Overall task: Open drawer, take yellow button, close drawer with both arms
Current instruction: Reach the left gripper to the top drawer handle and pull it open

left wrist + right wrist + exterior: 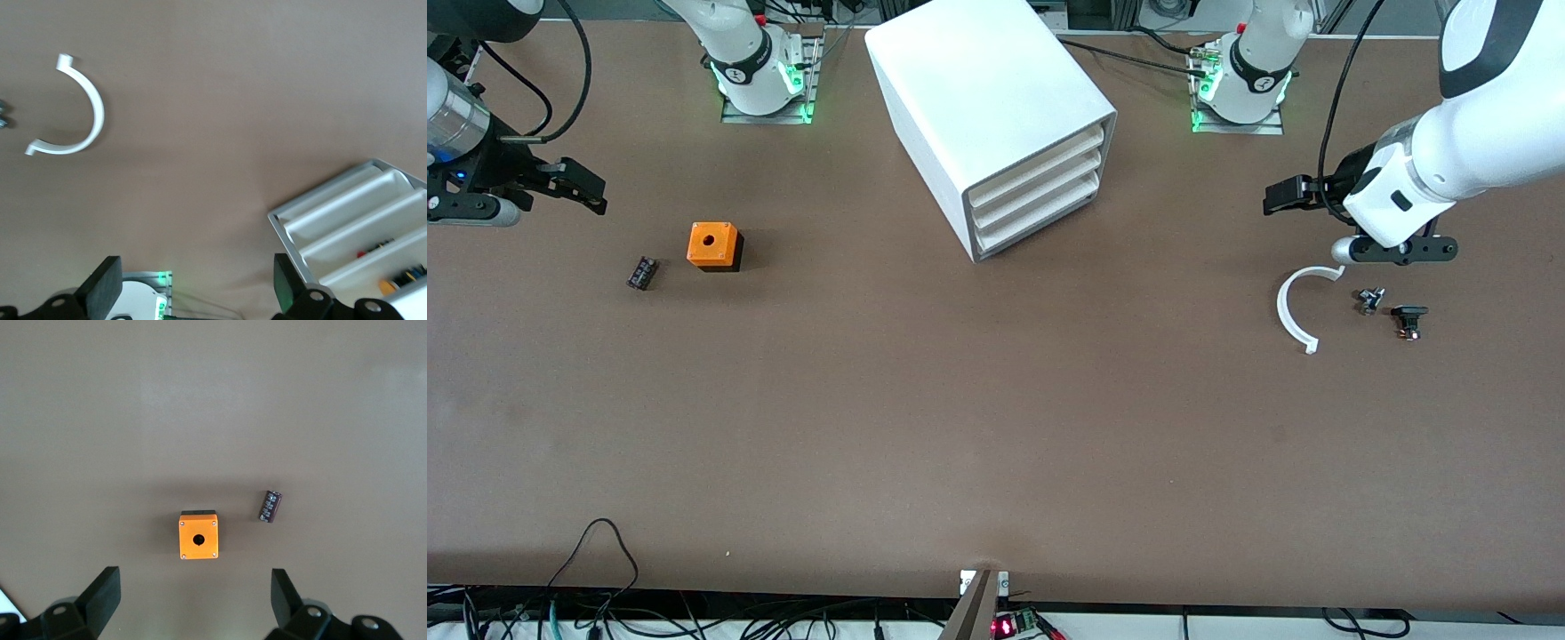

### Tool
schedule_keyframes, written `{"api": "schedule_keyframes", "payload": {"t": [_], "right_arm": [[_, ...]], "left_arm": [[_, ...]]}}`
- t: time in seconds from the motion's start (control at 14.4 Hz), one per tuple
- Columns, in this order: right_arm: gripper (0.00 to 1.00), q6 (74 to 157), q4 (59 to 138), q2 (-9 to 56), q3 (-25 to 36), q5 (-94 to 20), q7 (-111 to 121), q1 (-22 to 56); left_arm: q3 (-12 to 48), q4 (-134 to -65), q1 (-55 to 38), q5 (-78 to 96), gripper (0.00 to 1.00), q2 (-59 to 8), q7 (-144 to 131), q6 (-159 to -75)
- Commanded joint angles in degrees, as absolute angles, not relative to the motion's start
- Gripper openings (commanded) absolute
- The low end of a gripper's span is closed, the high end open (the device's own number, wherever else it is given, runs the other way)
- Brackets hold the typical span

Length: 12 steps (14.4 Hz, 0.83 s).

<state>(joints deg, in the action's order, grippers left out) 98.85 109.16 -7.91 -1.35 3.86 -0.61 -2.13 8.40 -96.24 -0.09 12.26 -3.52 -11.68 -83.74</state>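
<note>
The top drawer [1040, 153] (one of three, all closed) is seen in the cabinet [983, 107], between the left gripper [1285, 196] and right gripper [583, 187], both spread apart.

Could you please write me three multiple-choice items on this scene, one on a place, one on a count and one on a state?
1. Where does the orange cube lie?
A. toward the right arm's end of the table
B. on the cabinet
C. in a drawer

2. How many drawers does the white cabinet have?
A. two
B. three
C. five

3. How does the left gripper stand?
A. shut on the white curved piece
B. shut on nothing
C. open, holding nothing

Answers: 1 A, it sits on the table near the right gripper. 2 B, three stacked fronts show. 3 C, its fingers stand wide apart over bare table.
</note>
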Motion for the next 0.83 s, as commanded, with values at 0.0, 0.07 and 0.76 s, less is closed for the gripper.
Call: {"api": "schedule_keyframes", "payload": {"t": [0.0,0.07,0.76], "right_arm": [[1.00,96.42,107.32,-7.47,-1.41,3.34,-2.28,-1.93],[1.00,95.37,106.53,-7.21,-1.67,3.34,-4.63,-1.85],[1.00,95.19,105.39,-5.54,-1.85,2.99,-3.17,-1.23]], "left_arm": [[8.88,-98.07,0.70,18.43,1.00,-5.70,-7.05,-82.79],[8.88,-100.09,0.62,20.98,1.00,-6.06,-6.25,-82.88],[15.89,-120.75,0.26,48.69,1.00,-11.25,19.76,-94.03]]}}
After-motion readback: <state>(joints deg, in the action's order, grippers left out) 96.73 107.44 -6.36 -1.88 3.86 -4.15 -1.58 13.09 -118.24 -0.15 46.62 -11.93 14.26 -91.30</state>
